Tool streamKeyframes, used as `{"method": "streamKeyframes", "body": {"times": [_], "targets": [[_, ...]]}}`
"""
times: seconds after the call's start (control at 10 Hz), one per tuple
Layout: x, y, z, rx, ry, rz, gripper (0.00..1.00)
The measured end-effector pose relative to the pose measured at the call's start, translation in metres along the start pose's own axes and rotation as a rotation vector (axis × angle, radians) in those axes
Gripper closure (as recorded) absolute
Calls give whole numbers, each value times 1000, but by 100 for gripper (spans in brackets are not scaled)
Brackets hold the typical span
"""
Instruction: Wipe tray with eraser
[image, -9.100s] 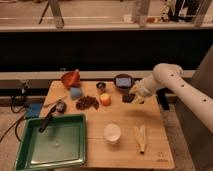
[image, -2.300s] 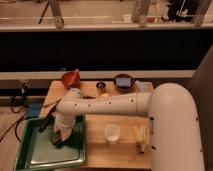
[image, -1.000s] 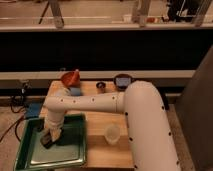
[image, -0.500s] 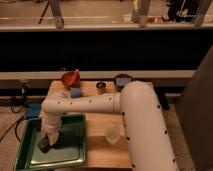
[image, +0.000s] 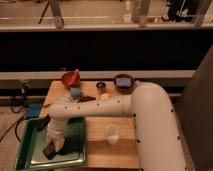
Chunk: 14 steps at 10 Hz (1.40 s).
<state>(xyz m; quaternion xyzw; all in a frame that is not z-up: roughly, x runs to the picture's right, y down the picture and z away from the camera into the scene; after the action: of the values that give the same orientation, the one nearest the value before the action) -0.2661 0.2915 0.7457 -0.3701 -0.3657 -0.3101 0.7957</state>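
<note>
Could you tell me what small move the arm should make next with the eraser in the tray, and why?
Probably a short sideways drag of the eraser toward the right side of the tray. The gripper holds the eraser down on the tray's floor near the front, left of centre, and bare green floor lies open to its right.
</note>
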Motion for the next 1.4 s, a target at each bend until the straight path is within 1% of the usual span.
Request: {"method": "streamKeyframes", "body": {"times": [0.2, 0.4, 0.6, 0.7, 1.0, 1.2, 1.4], "targets": [[19, 22, -12, 20, -7, 42, 100], [30, 29, -18, 31, -4, 71, 100], [48, 29, -30, 45, 7, 112, 100], [52, 26, -34, 48, 12, 116, 100], [61, -2, -44, 49, 25, 106, 100], [57, -23, -44, 43, 28, 90, 100], [49, -42, -37, 29, 26, 63, 100]]}}
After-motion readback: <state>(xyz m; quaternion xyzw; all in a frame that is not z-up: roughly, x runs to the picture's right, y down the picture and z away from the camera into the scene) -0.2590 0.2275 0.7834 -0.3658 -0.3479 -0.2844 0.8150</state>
